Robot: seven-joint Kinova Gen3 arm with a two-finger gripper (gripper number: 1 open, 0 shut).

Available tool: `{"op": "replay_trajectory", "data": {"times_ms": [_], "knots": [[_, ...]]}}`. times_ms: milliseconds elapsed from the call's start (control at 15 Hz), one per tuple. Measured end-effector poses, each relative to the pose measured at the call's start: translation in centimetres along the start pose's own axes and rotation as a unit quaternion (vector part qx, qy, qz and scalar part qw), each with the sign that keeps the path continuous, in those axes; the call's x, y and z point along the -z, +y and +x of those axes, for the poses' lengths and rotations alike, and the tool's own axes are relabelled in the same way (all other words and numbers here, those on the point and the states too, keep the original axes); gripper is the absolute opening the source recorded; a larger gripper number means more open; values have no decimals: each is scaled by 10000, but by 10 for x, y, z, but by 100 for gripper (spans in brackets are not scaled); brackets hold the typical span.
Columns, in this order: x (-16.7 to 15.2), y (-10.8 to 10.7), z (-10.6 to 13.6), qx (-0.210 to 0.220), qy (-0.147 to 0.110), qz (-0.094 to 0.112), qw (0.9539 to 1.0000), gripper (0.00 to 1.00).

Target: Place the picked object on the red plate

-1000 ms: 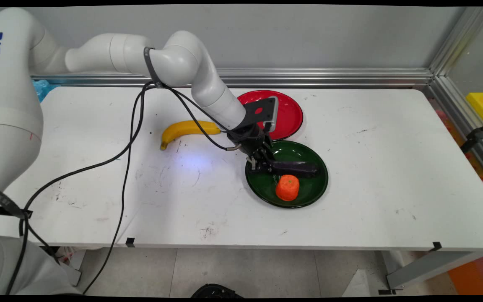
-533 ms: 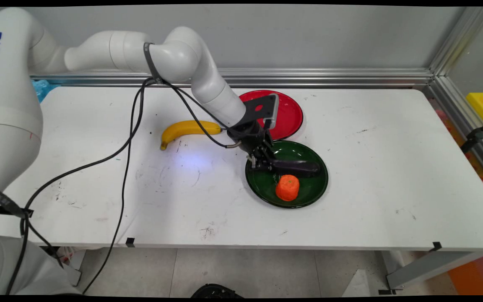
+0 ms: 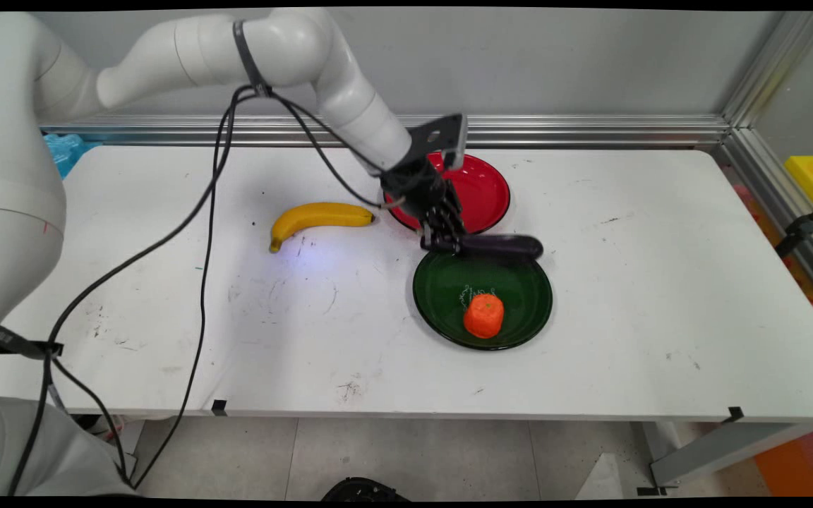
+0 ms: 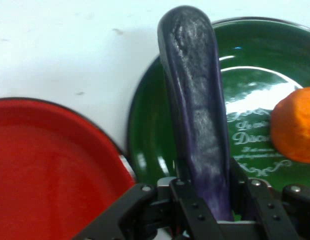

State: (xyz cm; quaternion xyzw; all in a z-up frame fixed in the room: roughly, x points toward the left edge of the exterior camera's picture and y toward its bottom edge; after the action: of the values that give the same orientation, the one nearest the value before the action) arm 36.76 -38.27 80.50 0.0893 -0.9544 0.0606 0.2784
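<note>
now the gripper point(image 3: 440, 243) pinches one end of the eggplant point(image 3: 502, 247), arm angled down from upper left, above the green plate's point(image 3: 442, 310) far rim.

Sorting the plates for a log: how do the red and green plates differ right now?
The red plate is bare; the green plate holds an orange fruit. The red plate lies farther back, the green nearer. The gripper holds an eggplant above the green plate's rim. Both are round and glossy.
</note>
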Motion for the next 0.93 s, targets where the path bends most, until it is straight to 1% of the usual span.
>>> {"op": "replay_trajectory", "data": {"times_ms": [133,400,600,933], "knots": [[8,-16,-3,34,9,57,10000,0],[17,-38,-11,63,-3,151,9999,0],[19,-52,-18,72,-18,215,9997,0],[17,-80,-38,60,-50,328,9994,0]]}}
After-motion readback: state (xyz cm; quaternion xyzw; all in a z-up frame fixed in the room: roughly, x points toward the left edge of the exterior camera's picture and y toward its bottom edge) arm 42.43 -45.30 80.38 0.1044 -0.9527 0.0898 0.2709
